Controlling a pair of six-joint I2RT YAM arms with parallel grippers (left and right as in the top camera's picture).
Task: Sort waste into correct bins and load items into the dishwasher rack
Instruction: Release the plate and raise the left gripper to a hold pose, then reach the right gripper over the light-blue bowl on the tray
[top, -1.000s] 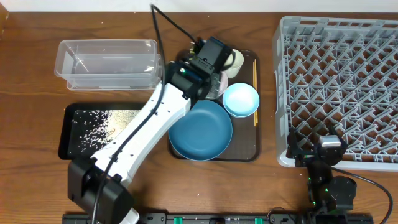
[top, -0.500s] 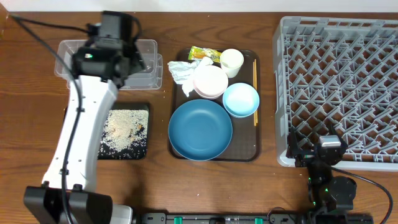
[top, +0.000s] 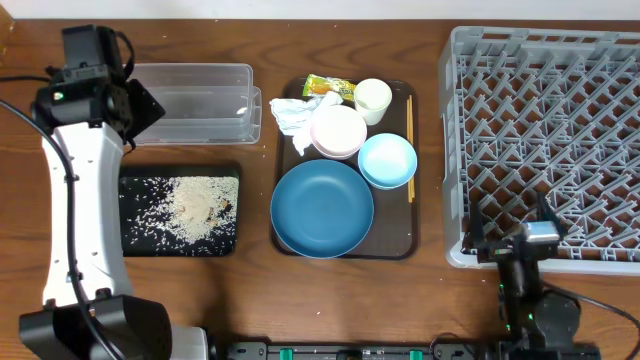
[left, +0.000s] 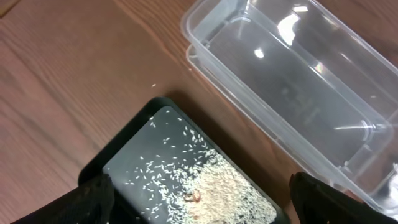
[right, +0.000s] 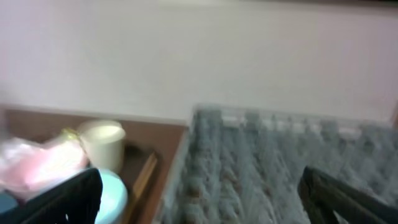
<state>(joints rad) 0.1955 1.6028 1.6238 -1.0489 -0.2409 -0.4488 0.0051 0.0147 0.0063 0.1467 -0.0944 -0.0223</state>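
The left gripper (left: 208, 202), fingers spread wide and holding nothing, hangs at the upper left above the clear tub (top: 195, 100) and the black tray (top: 128, 180), where the rice crumbs (top: 195, 208) lie. The right gripper (right: 205, 202), likewise spread, sits at the lower right by the grey rack (top: 452, 150). The yellow-green wrapper (top: 328, 87) lies at the top of the brown serving tray (top: 400, 238) beside the napkin (top: 293, 112); its print is too small to read.

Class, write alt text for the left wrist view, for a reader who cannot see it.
A shallow black rectangular tray scattered with white rice-like crumbs lies on a wooden table beside an empty clear rectangular plastic tub. The open left gripper shows its fingertips at the bottom corners, holding nothing.
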